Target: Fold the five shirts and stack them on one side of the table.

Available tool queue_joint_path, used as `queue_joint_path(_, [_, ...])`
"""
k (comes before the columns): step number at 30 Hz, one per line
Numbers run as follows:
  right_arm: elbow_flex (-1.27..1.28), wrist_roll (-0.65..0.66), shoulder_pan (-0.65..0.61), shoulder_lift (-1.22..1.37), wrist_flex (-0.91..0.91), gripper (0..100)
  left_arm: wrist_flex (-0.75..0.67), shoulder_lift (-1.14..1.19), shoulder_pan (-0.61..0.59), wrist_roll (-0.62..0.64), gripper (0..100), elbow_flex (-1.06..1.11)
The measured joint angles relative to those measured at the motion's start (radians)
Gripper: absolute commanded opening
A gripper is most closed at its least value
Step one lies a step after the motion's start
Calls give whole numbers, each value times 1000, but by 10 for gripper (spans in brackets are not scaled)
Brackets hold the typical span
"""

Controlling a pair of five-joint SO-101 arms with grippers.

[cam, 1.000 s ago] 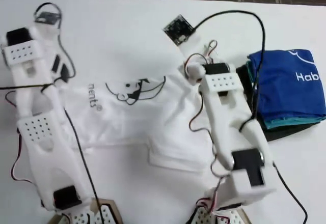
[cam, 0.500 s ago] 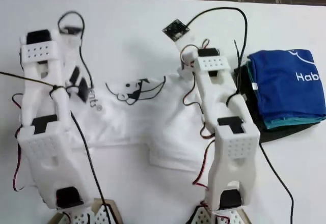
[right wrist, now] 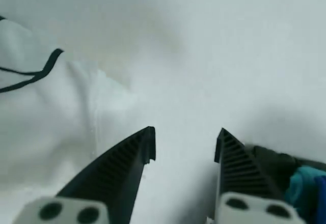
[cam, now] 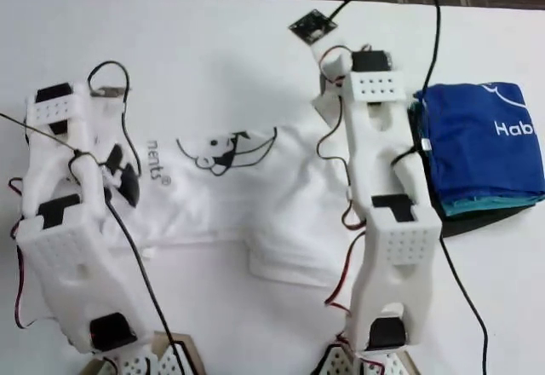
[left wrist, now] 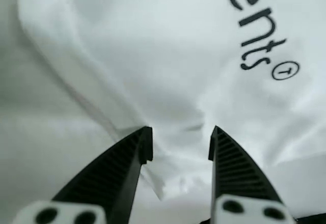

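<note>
Under the released left gripper (left wrist: pixel 178 143) lies the white shirt (left wrist: pixel 153 56). Beside the released right gripper (right wrist: pixel 184 145) sits the folded shirt stack (right wrist: pixel 308 188).

Bare table (cam: pixel 196 43) is seen along the far side, beyond the spread white shirt (cam: pixel 255 196). The right edge is taken by the folded stack (cam: pixel 477 145), while a small black board (cam: pixel 312 25) and its cable (cam: pixel 438 34) are strung across the far middle.
</note>
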Motion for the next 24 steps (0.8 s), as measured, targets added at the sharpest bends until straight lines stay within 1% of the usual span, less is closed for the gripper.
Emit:
queue_joint_path(2, [-2,9,-5,-48,77,176,-2,0,0,0,203,0])
queue_joint_path(6, [-2,83,-60,-158,222,170,-2,0,0,0,203,5])
queue_joint_path(10, [54,100,-137,-315,261,170,-2,0,-28,0,203,5])
queue_joint_path(13, [184,103,-201,-436,262,170,-2,-6,-35,-6,203,21])
queue_joint_path(15, [293,103,-222,-516,242,170,0,-25,-43,-31,203,52])
queue_joint_path(24, [832,103,-229,-833,48,170,-21,-256,-72,-46,203,265])
